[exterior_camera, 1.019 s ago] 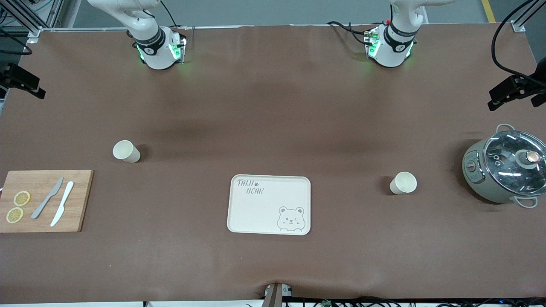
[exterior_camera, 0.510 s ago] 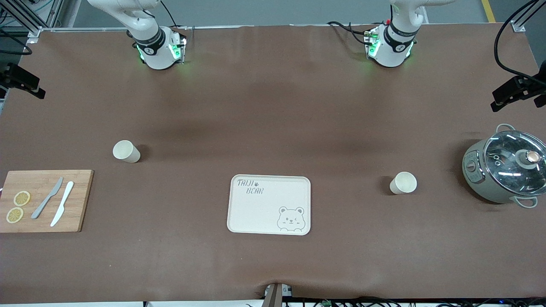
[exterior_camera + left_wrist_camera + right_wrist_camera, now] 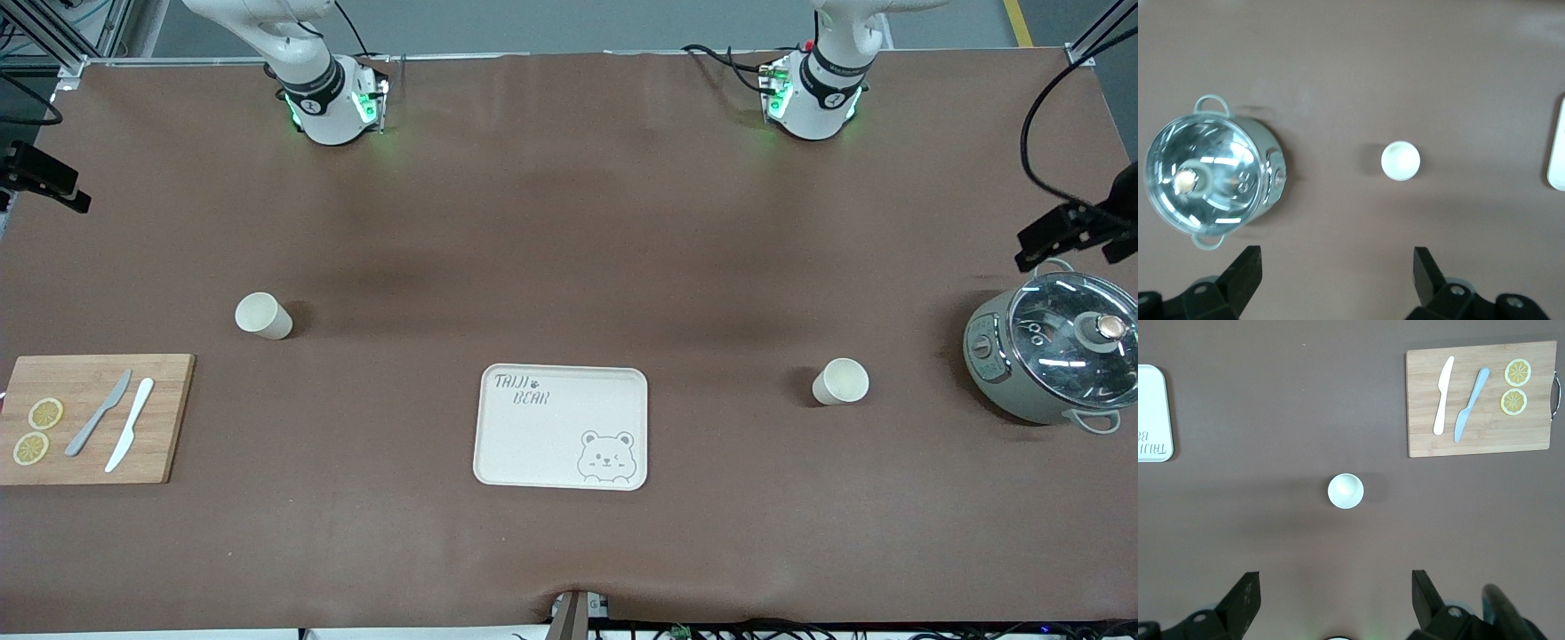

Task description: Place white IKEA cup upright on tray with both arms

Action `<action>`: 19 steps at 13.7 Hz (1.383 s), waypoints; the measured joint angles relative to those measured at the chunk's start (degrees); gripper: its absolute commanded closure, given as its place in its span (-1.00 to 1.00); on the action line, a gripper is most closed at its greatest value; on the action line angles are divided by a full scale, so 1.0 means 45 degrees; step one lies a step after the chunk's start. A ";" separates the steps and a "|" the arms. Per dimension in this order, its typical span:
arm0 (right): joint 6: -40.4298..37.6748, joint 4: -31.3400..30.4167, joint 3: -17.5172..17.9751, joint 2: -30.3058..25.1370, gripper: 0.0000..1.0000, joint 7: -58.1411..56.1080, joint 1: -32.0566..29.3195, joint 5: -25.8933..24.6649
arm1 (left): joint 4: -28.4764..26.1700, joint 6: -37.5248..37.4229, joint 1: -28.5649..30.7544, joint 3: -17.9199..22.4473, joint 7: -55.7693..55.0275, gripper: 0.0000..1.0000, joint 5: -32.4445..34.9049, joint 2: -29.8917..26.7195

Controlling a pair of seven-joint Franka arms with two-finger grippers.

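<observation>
A brown surface point(image 3: 569, 222) ran the width of the front view, with both arm bases standing along its top edge. The cream tray point(image 3: 562, 427), printed with a winking bear and "TAIJI BEAR", lay flat near the middle and carried nothing. Two white cups stood upright on the surface, well apart from the tray. One cup point(image 3: 840, 381) sat toward the left arm's end, between the tray and a lidded pot point(image 3: 1053, 353). The other cup point(image 3: 263, 316) sat toward the right arm's end, farther from the front camera than a wooden cutting board point(image 3: 93, 418) that carried two knives point(image 3: 116, 425) and two lemon slices point(image 3: 37, 430).

The left gripper point(image 3: 1337, 270) hung high over the surface between the pot and the first cup, its fingers spread wide and holding nothing. The right gripper point(image 3: 1335, 595) hung high over the surface near the second cup, fingers likewise wide apart and empty.
</observation>
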 measured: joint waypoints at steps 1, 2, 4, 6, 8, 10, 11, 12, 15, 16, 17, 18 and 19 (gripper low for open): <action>0.0004 0.0001 0.0000 0.0009 -1.00 0.0000 -0.0010 0.0000 | -0.0213 0.0593 0.0004 0.0000 0.0000 -1.00 0.0000 0.0370; 0.0007 0.0003 0.0001 0.0011 -1.00 0.0000 -0.0010 0.0000 | -0.0478 0.1202 0.0010 0.0000 0.0000 -1.00 0.0000 0.0669; 0.0029 0.0004 0.0001 0.0016 -1.00 0.0000 -0.0012 0.0000 | -0.1136 0.2224 0.0034 0.0000 0.0000 -1.00 0.0000 0.1008; 0.0048 0.0005 0.0001 0.0067 -1.00 0.0000 -0.0014 0.0000 | -0.1808 0.3114 0.0122 0.0001 0.0000 -1.00 0.0000 0.1102; 0.0114 0.0018 0.0003 0.0175 -1.00 -0.0001 -0.0015 0.0000 | -0.2436 0.3883 0.0202 -0.0001 0.0000 -1.00 0.0000 0.1116; 0.0148 0.0062 0.0010 0.0321 -1.00 -0.0004 -0.0015 0.0000 | -0.3018 0.4639 0.0211 -0.0009 0.0000 -1.00 0.0000 0.1138; 0.0157 0.0077 0.0013 0.0413 -1.00 -0.0004 -0.0014 0.0000 | -0.3316 0.5006 0.0210 -0.0019 0.0000 -1.00 0.0000 0.1150; 0.0176 0.0089 0.0013 0.0510 -1.00 -0.0004 -0.0015 0.0000 | -0.3599 0.5297 0.0207 -0.0030 0.0000 -1.00 0.0000 0.1164; 0.0214 0.0203 0.0013 0.0777 -1.00 -0.0004 -0.0020 -0.0004 | -0.4164 0.5654 0.0204 -0.0058 0.0000 -1.00 0.0000 0.1291; 0.0228 0.0208 0.0009 0.0870 -1.00 -0.0004 -0.0026 -0.0004 | -0.4304 0.5699 0.0199 -0.0067 0.0000 -1.00 0.0000 0.1401; 0.0311 0.0211 0.0008 0.0978 -1.00 -0.0004 -0.0033 -0.0004 | -0.4437 0.5850 0.0190 -0.0082 0.0000 -1.00 0.0000 0.1546; 0.0437 0.0219 0.0008 0.1100 -1.00 -0.0006 -0.0039 -0.0004 | -0.4590 0.6094 0.0184 -0.0101 -0.0001 -1.00 0.0000 0.1708; 0.0517 0.0228 0.0008 0.1207 -1.00 -0.0007 -0.0041 -0.0008 | -0.4758 0.6356 0.0180 -0.0123 -0.0024 -1.00 -0.0021 0.1856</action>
